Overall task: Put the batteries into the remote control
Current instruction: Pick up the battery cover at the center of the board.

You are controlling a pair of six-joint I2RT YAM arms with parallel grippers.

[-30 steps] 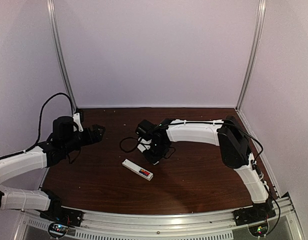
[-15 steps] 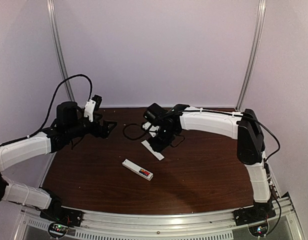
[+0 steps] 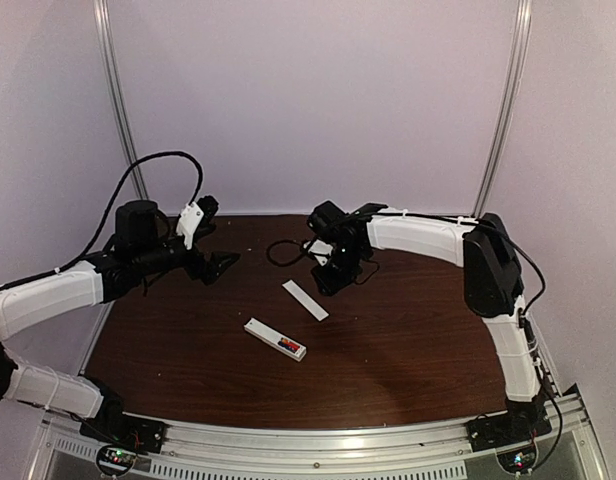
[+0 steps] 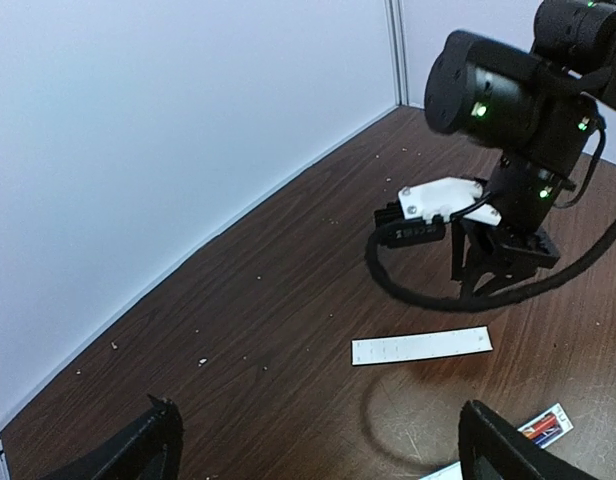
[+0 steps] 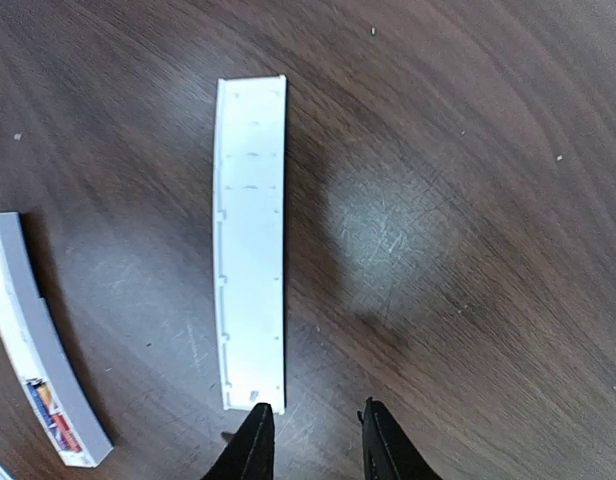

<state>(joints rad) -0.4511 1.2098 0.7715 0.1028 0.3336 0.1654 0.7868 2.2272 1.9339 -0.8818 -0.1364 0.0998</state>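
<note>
Though slim, boxy white remote control (image 3: pixel 275 339)

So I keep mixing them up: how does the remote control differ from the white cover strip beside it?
The remote control is thicker, with a grey side; the cover strip is thin and flat. The remote shows red and blue batteries at one end; the strip is plain white. Both are long, white, lying on the table, unheld.

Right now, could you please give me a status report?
Left gripper open, empty. Right gripper narrowly open, empty, over end of cover strip. Batteries in remote control slot; strip lies apart. Nothing blocking.
</note>
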